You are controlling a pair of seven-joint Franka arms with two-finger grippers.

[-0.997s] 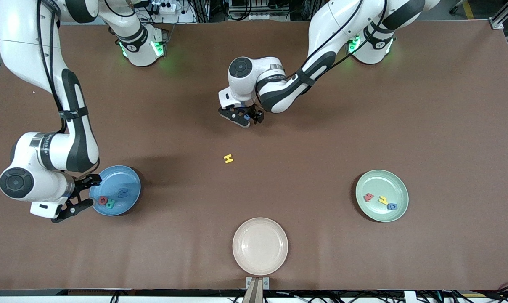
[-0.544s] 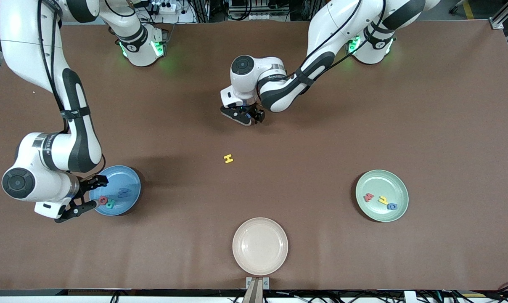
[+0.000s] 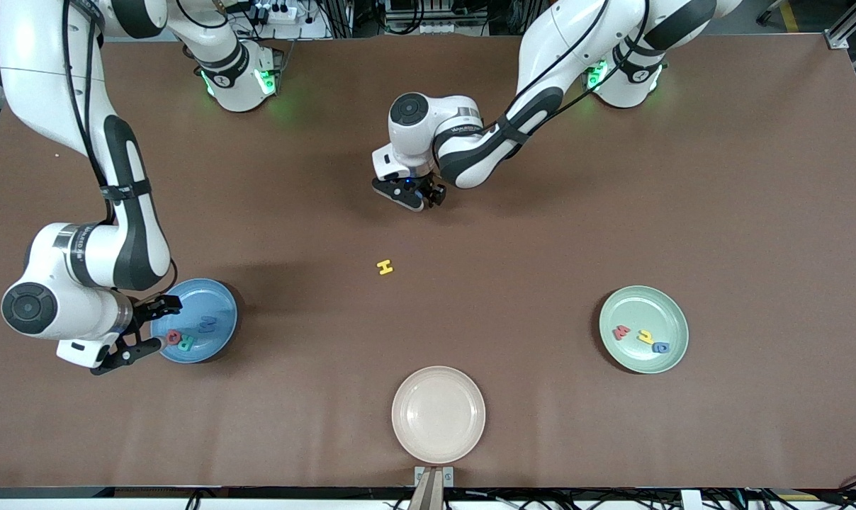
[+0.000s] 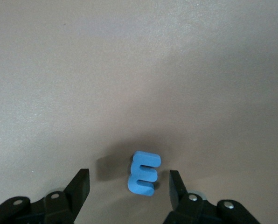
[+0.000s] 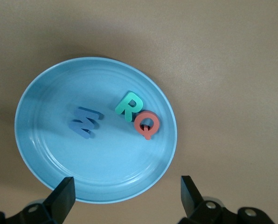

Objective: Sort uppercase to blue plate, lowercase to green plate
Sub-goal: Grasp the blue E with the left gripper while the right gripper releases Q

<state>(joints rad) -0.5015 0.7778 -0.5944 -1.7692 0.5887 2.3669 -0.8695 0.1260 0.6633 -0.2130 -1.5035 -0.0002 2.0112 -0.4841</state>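
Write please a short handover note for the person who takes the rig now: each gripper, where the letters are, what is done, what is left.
Left gripper: down at the table, jaws open on either side of the blue m, not touching it yet.
Right gripper: open, empty, over the rim of the blue plate.
Done: M, R and Q lie in the blue plate; red w, a yellow letter and a blue letter lie in the green plate.
Left: blue m to the green plate; yellow H, on the table mid-way, to the blue plate.

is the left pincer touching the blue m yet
Apart. The left wrist view shows bare table on both sides of the blue m, between it and each finger of the left pincer.
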